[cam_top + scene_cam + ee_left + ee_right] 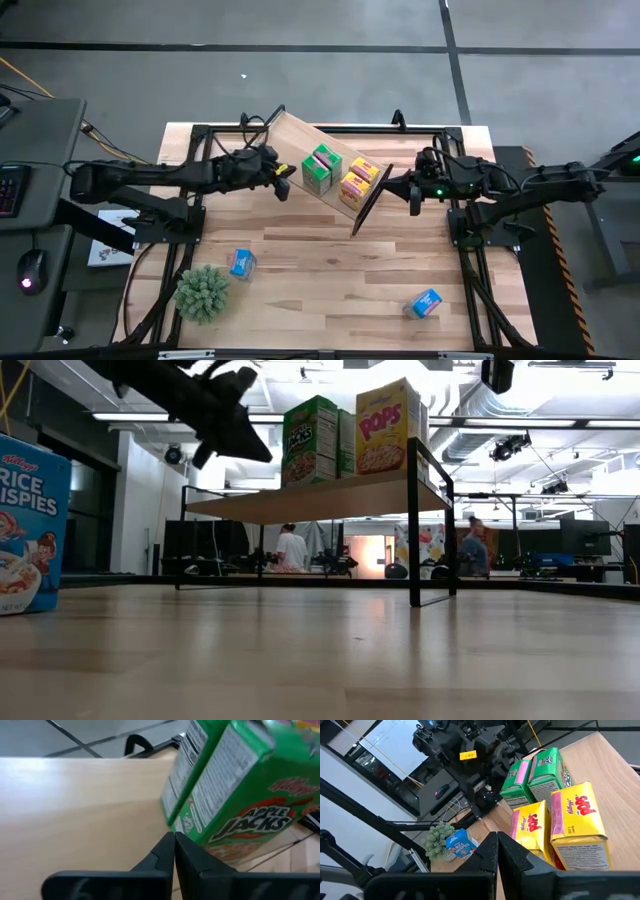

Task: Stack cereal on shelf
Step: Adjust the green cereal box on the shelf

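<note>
- left gripper (287, 180), fingers together, empty, just beside the shelved green cereal (320, 168); right gripper (413, 193) likewise together
- blue box (242, 264) below it: likely light, crushable cardboard; pinch broad faces

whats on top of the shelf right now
On the shelf stand two green Apple Jacks boxes and two yellow Pops boxes, side by side near one end. The rest of the plank is bare. Whether anything lies under the shelf is hidden from above.
</note>
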